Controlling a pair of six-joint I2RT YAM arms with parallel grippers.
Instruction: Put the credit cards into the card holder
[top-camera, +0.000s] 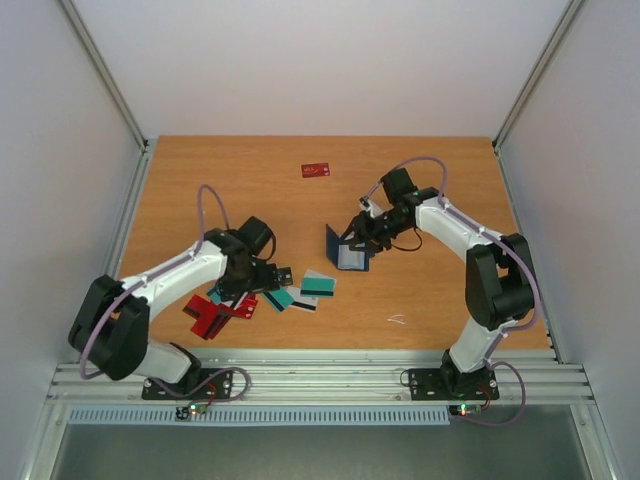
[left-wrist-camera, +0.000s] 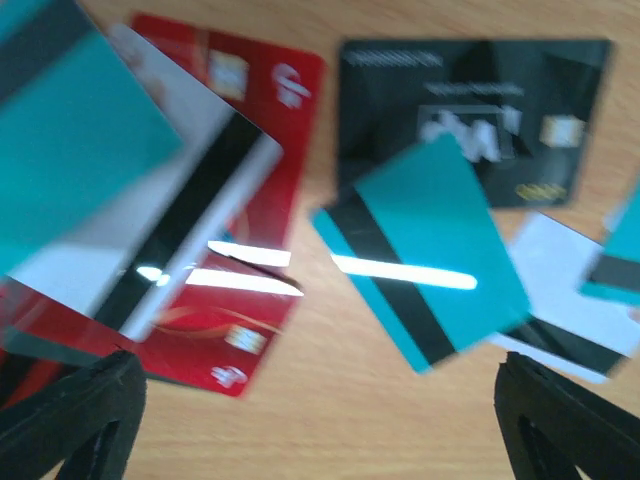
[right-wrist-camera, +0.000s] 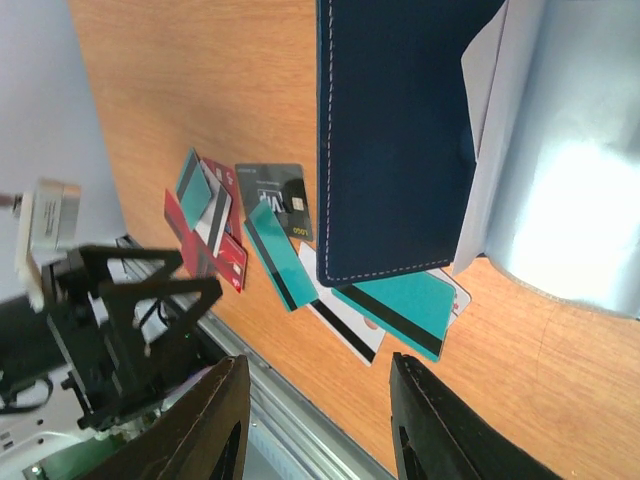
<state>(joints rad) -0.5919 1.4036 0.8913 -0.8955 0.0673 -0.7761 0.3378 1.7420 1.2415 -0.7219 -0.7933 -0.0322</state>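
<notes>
The credit cards lie in a loose pile near the table's front left: red cards (top-camera: 213, 315), teal cards (top-camera: 318, 285) and a white striped one (top-camera: 304, 304). My left gripper (top-camera: 268, 278) hovers over them, open and empty. Its view shows a teal card (left-wrist-camera: 420, 250), a dark grey card (left-wrist-camera: 470, 110), a red card (left-wrist-camera: 250, 330) and a white striped card (left-wrist-camera: 190, 240) ahead of the open gripper (left-wrist-camera: 318, 365). The navy card holder (top-camera: 345, 250) stands open at mid-table. My right gripper (top-camera: 358, 238) is right beside it, open (right-wrist-camera: 318, 365), with the holder (right-wrist-camera: 400, 140) just beyond its fingertips.
One more red card (top-camera: 316, 170) lies alone at the far middle of the table. A small pale scrap (top-camera: 397, 319) lies near the front right. The metal rail (top-camera: 320, 375) runs along the near edge. The left gripper shows in the right wrist view (right-wrist-camera: 130, 320).
</notes>
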